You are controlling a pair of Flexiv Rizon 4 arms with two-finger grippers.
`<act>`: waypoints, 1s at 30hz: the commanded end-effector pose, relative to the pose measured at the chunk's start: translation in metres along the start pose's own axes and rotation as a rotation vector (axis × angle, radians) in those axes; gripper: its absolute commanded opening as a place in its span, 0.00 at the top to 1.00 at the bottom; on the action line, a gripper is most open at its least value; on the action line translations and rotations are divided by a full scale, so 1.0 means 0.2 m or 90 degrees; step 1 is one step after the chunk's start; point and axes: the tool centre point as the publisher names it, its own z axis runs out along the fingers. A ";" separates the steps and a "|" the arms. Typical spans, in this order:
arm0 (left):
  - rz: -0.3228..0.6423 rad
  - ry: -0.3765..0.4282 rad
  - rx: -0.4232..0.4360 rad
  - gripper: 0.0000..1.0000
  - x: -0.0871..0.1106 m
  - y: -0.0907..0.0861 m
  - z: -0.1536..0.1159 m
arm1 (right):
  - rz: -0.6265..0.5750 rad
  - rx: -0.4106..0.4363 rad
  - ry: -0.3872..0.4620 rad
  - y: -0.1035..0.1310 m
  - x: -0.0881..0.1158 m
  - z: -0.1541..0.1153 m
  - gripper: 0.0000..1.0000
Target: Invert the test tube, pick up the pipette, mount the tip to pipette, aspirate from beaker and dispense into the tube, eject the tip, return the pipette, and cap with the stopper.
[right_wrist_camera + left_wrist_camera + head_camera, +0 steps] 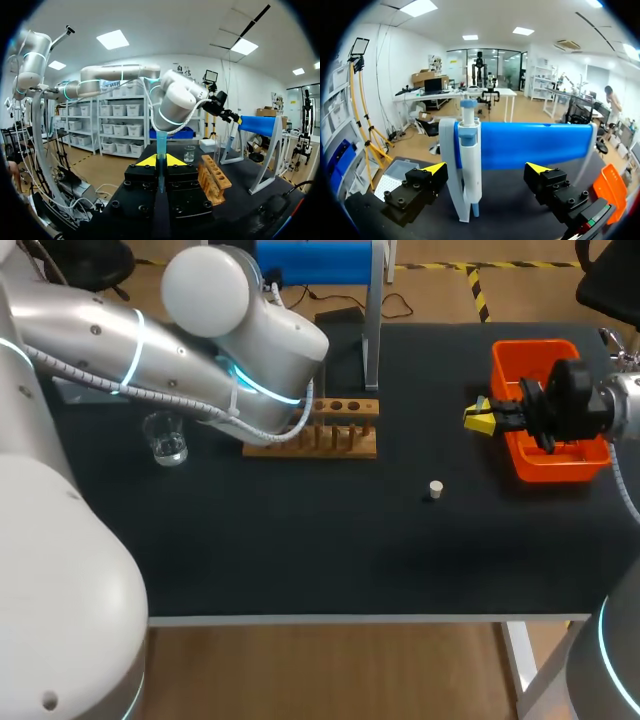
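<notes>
Since the L gripper (pixel 486 169) hangs w/ fingers wide apart and nothing btw them touched, the pipette (pixel 469 150) hanging on the stand (pixel 535 145) just ahead and nearer one finger than the other, the step in hand is prob. the pick-up. To do it well: centre the pipette btw the fingers first, go in level, close on the body below the head, not the plunger, then lift it off the hanger before drawing back, so the stand isn't dragged. R gripper (pixel 161 161) is clamped on the blue tip (pixel 161 142), upright; best held clear till the pipette is free. Views differ: only the L wrist view shows the pipette and the finger gap, since in the head view the L arm hides both. The R wrist view shows the tip best; the head view gives just a pale blue sliver of it btw yellow ends at the bin's (pixel 530 350) 9 o'clock edge. The stopper (pixel 435 488) shows in the head view alone, at 4 o'clock of the rack (pixel 320 430), w/ the beaker (pixel 165 438) at the rack's 9 o'clock and the bin at 3 o'clock.
</notes>
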 end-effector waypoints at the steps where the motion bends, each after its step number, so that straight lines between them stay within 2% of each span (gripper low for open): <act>1: 0.001 0.003 0.004 0.00 0.00 0.00 0.03 | 0.000 0.000 -0.001 0.00 0.00 0.00 1.00; 22: 0.027 0.017 0.020 0.00 0.03 -0.05 0.06 | 0.000 0.000 -0.001 0.00 0.00 0.00 1.00; 23: 0.027 0.015 0.018 0.08 0.03 -0.04 0.07 | 0.000 0.000 -0.001 0.00 0.00 0.00 1.00; 25: 0.028 0.013 0.017 0.15 0.03 -0.04 0.07 | 0.000 0.000 -0.001 0.00 0.00 0.00 1.00; 26: 0.029 0.013 0.017 0.25 0.03 -0.04 0.07 | 0.000 0.000 -0.001 0.00 0.00 0.00 1.00; 30: 0.030 0.007 0.013 0.20 0.02 -0.04 0.07 | 0.000 0.000 -0.001 0.00 0.00 0.00 1.00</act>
